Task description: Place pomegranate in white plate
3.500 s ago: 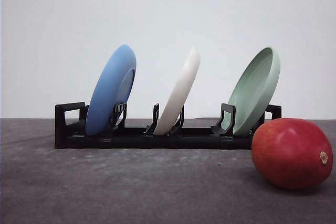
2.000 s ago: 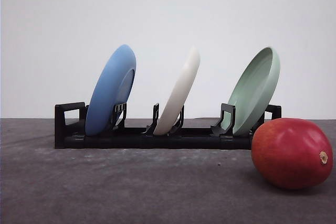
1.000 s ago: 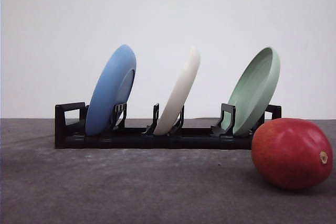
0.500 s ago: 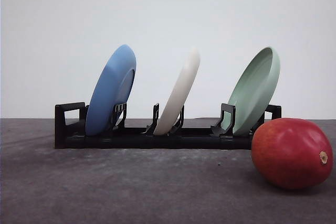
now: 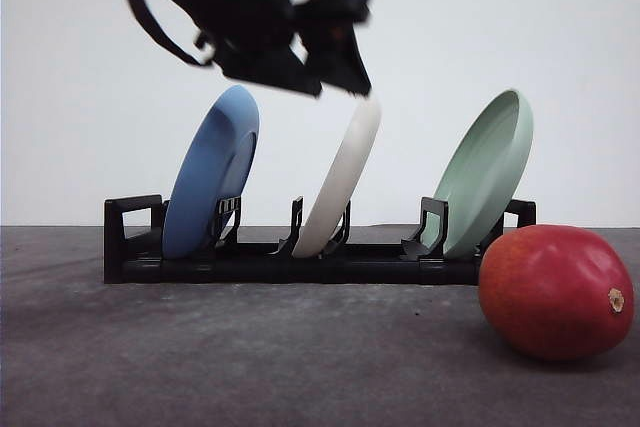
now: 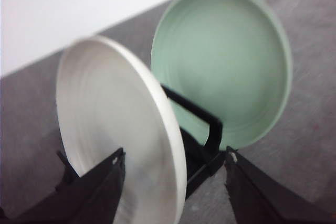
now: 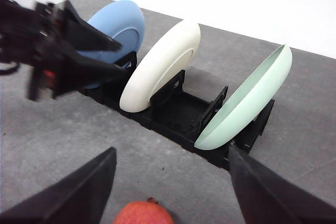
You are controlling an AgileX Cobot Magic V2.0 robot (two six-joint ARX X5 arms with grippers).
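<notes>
Left claw point(image 6: 173, 169), jaws spread and empty, nears racked off-white matte plate point(image 6: 118, 145) for extraction | right claw point(image 7: 170, 182) open above glossy red pomegranate point(image 5: 556, 292) on worktop

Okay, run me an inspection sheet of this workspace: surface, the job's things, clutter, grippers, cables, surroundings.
Surface: dark grey table, matte, lightly mottled.
Job's things: pomegranate lies on the table in front of the rack's right end, free of both grippers; white plate stands tilted in the middle slot of the black rack.
Clutter: blue plate in the left slot, pale green plate in the right slot, both tilted.
Grippers: left gripper open, fingers short of the white plate's rim, just above it in the front view; right gripper open, hanging above the pomegranate and the rack.
Cables: a black cable loops along the left arm.
Surroundings: plain white wall behind the table.
</notes>
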